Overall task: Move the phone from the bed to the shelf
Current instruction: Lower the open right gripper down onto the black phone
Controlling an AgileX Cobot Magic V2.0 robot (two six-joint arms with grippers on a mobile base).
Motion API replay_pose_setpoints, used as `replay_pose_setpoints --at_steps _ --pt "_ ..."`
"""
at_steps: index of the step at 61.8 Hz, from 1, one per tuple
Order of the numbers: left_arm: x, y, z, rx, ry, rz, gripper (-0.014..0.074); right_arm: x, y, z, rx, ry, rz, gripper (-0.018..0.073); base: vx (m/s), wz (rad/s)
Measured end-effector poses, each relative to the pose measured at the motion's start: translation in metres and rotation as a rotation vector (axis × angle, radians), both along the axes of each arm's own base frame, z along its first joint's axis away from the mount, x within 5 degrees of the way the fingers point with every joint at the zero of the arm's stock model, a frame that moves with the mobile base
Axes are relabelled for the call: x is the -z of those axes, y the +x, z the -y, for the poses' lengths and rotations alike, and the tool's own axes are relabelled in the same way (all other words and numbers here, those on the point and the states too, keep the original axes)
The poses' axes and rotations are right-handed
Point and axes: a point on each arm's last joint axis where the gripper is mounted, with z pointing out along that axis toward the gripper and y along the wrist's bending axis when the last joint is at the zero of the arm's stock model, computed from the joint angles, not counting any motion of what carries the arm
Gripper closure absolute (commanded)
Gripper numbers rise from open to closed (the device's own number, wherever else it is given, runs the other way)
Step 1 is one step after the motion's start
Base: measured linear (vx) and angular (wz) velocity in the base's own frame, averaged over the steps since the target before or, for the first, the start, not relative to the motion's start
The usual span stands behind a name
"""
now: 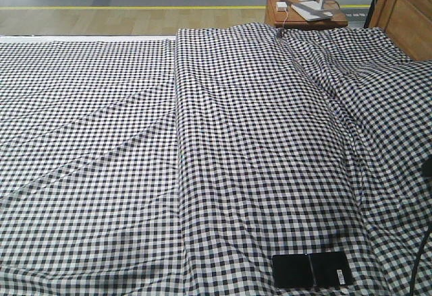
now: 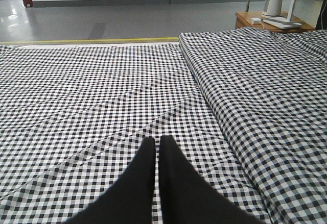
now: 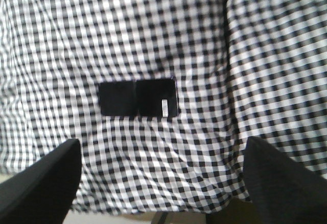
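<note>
Got the phone [image 1: 311, 270] lying flat on the bed [image 1: 223, 141], close to the near edge and right of centre in the front cam. Thin glossy black slab, rectangular, w/ a crease across the middle splitting it into two halves. Tiny white sticker [image 3: 164, 106] at its right end.

Same phone [image 3: 138, 97] in the right wrist cam, resting on the checks w/ nothing touching it. Right gripper [image 3: 162, 141] spread wide and holding nothing. Blunt matte black fingers [image 3: 46, 183] poking in at both bottom corners, phone up ahead in the gap between them, clearly apart from both.

Left gripper [image 2: 157, 141] pinched tight, nothing in it. Two tapered black fingers [image 2: 140, 178] pressed together w/ only a hairline seam, pointing out over the bed's [image 2: 102, 91] left half.

Cloth = small-check black & white gingham, soft and rumpled. Long shallow diagonal creases on the left, a raised fold running front to back approx down the middle, puckered wrinkles on the right.

At the far edge, a small orange-brown wooden nightstand [image 1: 337, 21] w/ a smooth white cylindrical gadget [image 2: 275, 3] and a little white plug block [image 1: 281, 5] on top. Panelled wood cabinet [image 1: 405, 13] at top right. Beyond that, a smooth grey floor [image 2: 127, 17] w/ a yellow stripe [image 1: 101, 7].
</note>
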Motion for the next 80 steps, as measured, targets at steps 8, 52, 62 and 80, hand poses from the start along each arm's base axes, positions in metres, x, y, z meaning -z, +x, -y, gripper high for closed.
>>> replay_pose_setpoints --at_steps 8,52,62,80 --pt "0.0 0.0 0.0 0.0 0.0 0.0 0.0596 0.038 0.011 0.005 -0.041 0.047 -0.051 -0.0036 0.0 0.0" --pt "0.0 0.0 0.0 0.0 0.0 0.0 0.0596 0.217 0.021 -0.005 -0.181 0.355 -0.194 -0.0036 0.0 0.0" --pt "0.0 0.0 0.0 0.0 0.0 0.0 0.0596 0.245 0.017 -0.011 -0.186 0.411 -0.199 -0.0036 0.0 0.0" --pt "0.0 0.0 0.0 0.0 0.0 0.0 0.0596 0.285 0.02 -0.014 -0.178 0.479 -0.194 -0.0036 0.0 0.0"
